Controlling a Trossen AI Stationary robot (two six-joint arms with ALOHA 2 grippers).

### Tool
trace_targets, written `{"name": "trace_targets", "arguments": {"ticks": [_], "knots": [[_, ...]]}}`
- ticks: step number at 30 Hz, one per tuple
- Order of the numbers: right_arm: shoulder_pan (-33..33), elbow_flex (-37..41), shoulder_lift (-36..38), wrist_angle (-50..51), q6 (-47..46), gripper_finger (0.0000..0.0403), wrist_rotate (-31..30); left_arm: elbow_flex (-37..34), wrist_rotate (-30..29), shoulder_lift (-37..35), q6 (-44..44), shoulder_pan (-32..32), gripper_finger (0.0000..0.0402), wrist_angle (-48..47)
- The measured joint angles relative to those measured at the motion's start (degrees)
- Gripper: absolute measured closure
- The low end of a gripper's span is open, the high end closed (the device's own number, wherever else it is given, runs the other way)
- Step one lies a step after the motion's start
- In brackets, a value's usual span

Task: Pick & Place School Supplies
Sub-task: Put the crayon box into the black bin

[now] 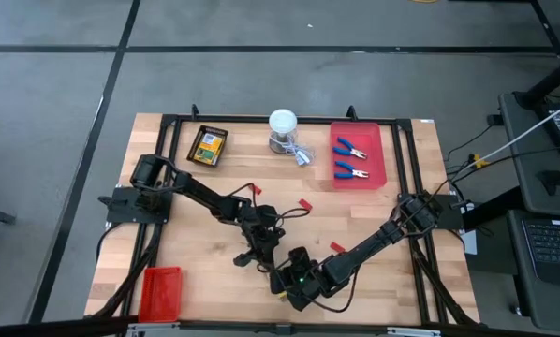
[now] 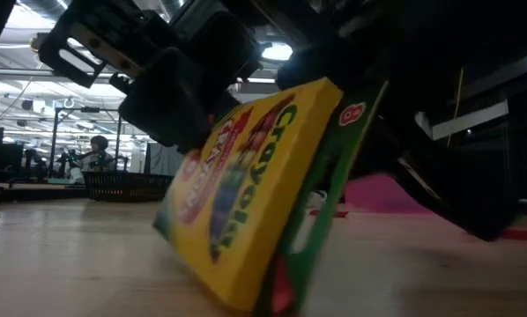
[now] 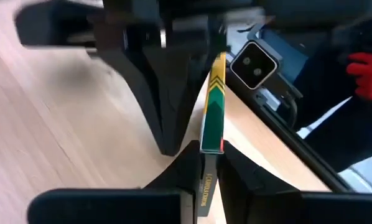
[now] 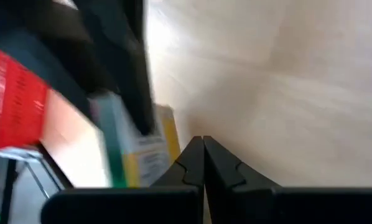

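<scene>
Yellow crayon box [image 2: 246, 189] tilted on counter [image 1: 196, 245], pinched by left hand [image 3: 204, 158]. Right hand [image 4: 203, 163] closed, empty. 2 pliers [image 1: 353, 148] on red tray [image 1: 372, 161]; 2nd box [image 1: 208, 146] on black tray.

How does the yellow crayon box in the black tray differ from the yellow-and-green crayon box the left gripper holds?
The tray box lies flat in the black tray; the held box stands tilted over the wooden table. The tray box is untouched; the left gripper clamps the held box. Both are yellow printed boxes.
</scene>
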State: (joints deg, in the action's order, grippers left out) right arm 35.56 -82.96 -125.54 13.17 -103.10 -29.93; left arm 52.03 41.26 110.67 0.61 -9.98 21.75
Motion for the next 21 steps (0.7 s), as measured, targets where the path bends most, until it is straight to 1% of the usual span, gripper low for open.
{"name": "trace_targets", "arguments": {"ticks": [5,7,9,16,18,21], "knots": [[1.69,0.00,0.12,0.34,-4.03,0.0403,-6.75,0.07,0.69,-1.22,-0.42,-0.37,0.0374,-6.16],[2.54,-0.02,0.12,2.05,-6.51,0.0403,-9.34,0.07,0.70,-2.35,0.12,-0.47,0.0374,-9.11],[3.42,0.00,0.12,5.14,-9.43,0.0403,-10.71,0.03,0.19,-3.79,0.44,-0.48,0.0373,-11.89],[6.92,0.00,0.12,12.70,-17.99,0.0403,-12.87,0.02,-5.70,-11.17,5.11,0.71,0.0374,-26.51],[7.66,0.00,0.12,13.85,-19.02,0.0403,-13.20,-0.01,-6.90,-13.41,5.53,1.27,0.0374,-30.46],[8.42,0.00,0.12,14.45,-19.07,0.0403,-13.21,-0.07,-11.52,-18.00,5.73,1.94,0.0374,-35.50]]}}
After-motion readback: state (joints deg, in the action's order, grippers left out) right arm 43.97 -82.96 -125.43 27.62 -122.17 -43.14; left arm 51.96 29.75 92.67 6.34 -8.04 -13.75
